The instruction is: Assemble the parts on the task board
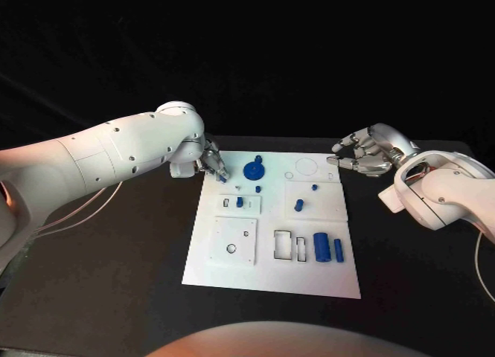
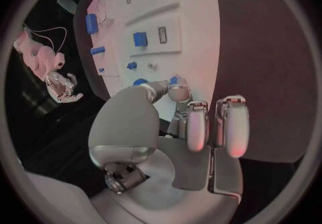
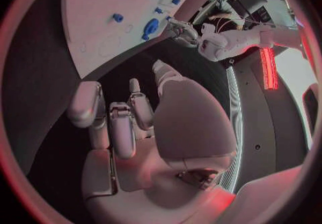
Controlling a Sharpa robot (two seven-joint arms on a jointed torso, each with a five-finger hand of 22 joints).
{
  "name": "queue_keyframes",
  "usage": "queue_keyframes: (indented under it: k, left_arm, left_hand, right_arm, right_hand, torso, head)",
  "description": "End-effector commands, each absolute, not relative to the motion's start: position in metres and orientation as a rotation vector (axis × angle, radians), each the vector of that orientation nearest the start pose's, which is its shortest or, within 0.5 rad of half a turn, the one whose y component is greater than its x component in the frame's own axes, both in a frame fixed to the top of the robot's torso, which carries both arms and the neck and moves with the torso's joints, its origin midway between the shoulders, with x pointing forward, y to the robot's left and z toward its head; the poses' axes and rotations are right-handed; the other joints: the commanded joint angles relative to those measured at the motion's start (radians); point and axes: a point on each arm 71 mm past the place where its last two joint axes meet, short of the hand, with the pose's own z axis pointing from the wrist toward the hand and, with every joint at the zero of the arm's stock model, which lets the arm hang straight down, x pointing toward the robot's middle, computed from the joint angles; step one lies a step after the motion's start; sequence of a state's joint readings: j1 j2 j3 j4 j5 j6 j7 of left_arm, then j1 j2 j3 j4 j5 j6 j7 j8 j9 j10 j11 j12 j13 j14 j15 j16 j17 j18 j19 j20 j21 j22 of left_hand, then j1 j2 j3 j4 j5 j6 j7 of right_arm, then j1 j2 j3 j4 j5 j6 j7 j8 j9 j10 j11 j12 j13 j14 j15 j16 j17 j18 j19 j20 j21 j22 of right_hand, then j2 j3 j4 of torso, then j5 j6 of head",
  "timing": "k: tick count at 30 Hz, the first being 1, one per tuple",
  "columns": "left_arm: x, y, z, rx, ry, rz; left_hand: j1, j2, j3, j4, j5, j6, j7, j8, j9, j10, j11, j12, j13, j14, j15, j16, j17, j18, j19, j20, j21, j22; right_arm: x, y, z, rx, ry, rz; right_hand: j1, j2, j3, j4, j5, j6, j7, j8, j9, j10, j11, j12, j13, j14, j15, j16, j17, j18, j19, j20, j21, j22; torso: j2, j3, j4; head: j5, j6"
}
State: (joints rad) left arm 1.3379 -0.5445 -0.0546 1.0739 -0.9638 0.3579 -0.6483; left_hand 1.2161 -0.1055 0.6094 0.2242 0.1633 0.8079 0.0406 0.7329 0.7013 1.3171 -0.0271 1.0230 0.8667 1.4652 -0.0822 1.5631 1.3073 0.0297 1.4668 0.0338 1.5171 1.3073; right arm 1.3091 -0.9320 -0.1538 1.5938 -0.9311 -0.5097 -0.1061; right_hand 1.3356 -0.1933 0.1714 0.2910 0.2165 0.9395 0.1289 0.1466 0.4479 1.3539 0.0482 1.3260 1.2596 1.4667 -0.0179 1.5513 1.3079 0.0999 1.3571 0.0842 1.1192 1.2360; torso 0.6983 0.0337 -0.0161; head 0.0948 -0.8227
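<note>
Task board (image 1: 312, 275), white plate, lies at the middle of the black table (image 1: 129, 253). Left arm reaches in to the board's far left corner; left hand (image 1: 210, 162) is angled down over that corner, its fingers (image 2: 180, 91) drawn together with the tips a little above the board's surface, and a small blue part (image 2: 174, 80) shows right at the tips; whether it is pinched or merely touched cannot be told. Blue round disc part (image 1: 254, 172) sits on the board just beside the left hand's fingertips. Right arm bends in from the board's right side; right hand (image 1: 365, 152) hangs over bare table off the board's far right corner, apart from the board, fingers (image 3: 121, 127) curled in, nothing between them. Blue cylinder (image 1: 322, 247) and a thinner blue bar (image 1: 339, 250) lie side by side near the board's near right area; small blue pegs (image 1: 240, 201) stand at the board's centre.
</note>
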Motion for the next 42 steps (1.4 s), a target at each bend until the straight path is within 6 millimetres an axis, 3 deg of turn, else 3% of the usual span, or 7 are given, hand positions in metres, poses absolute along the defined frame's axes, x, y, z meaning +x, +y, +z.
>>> queue_keyframes:
  k: [1,16,29,42]
  left_arm:
    - [0.561,0.198,-0.191,-0.362,2.419,-0.288]
    - [0.537,0.202,-0.190,-0.413,2.418,-0.393]
    - [0.505,0.208,-0.201,-0.296,2.390,-0.372]
    - [0.492,0.201,-0.211,-0.212,2.373,-0.343]
  left_hand:
    - [-0.007,-0.006,0.123,-0.075,-0.005,-0.011,-0.001,0.042,0.069,0.004,-0.003,0.005,-0.004,0.105,-0.004,0.005,0.259,-0.012,0.062,-0.007,0.000,0.219]
    - [-0.037,-0.016,0.192,-0.115,0.005,-0.014,-0.001,0.070,0.084,0.010,-0.003,0.010,-0.003,0.104,-0.004,0.005,0.258,-0.011,0.059,-0.006,-0.003,0.218]
    - [-0.052,-0.025,0.225,-0.138,0.013,-0.005,-0.001,0.078,0.082,0.015,-0.003,0.008,-0.009,0.105,-0.004,0.005,0.259,-0.012,0.061,-0.007,-0.002,0.219]
    - [-0.083,-0.035,0.261,-0.159,0.043,0.009,-0.001,0.087,0.074,0.029,-0.002,0.016,-0.005,0.106,-0.009,0.008,0.263,-0.014,0.068,-0.010,0.007,0.227]
  right_arm:
    - [0.481,-0.239,-0.169,0.391,1.652,0.767]
    - [0.481,-0.241,-0.170,0.394,1.663,0.759]
    - [0.481,-0.243,-0.171,0.395,1.666,0.753]
    - [0.480,-0.243,-0.172,0.394,1.669,0.754]
  right_hand:
    - [-0.004,0.003,-0.005,-0.002,0.005,-0.001,-0.001,0.005,0.001,-0.006,-0.001,-0.005,-0.001,0.089,-0.004,-0.002,0.202,0.009,-0.009,0.000,-0.004,-0.001]
    - [-0.004,0.003,-0.005,-0.002,0.005,-0.001,-0.001,0.005,0.001,-0.006,-0.001,-0.005,-0.001,0.089,-0.004,-0.002,0.202,0.009,-0.009,0.000,-0.004,-0.001]
    - [-0.004,0.004,-0.005,-0.003,0.006,-0.001,-0.002,0.006,0.002,-0.006,-0.001,-0.005,0.000,0.089,-0.005,-0.003,0.200,0.009,-0.009,0.000,-0.005,-0.002]
    - [-0.004,0.004,-0.005,-0.003,0.006,-0.001,-0.002,0.006,0.002,-0.006,-0.001,-0.005,0.000,0.089,-0.005,-0.003,0.200,0.009,-0.009,0.000,-0.005,-0.002]
  torso:
    - [0.000,0.0003,-0.0008]
    - [-0.001,0.0008,0.0010]
    - [-0.004,-0.0008,0.0063]
    - [-0.001,-0.0006,0.0035]
  head:
    - [0.001,-0.002]
    - [0.001,-0.007]
    - [0.005,-0.009]
    - [0.013,-0.014]
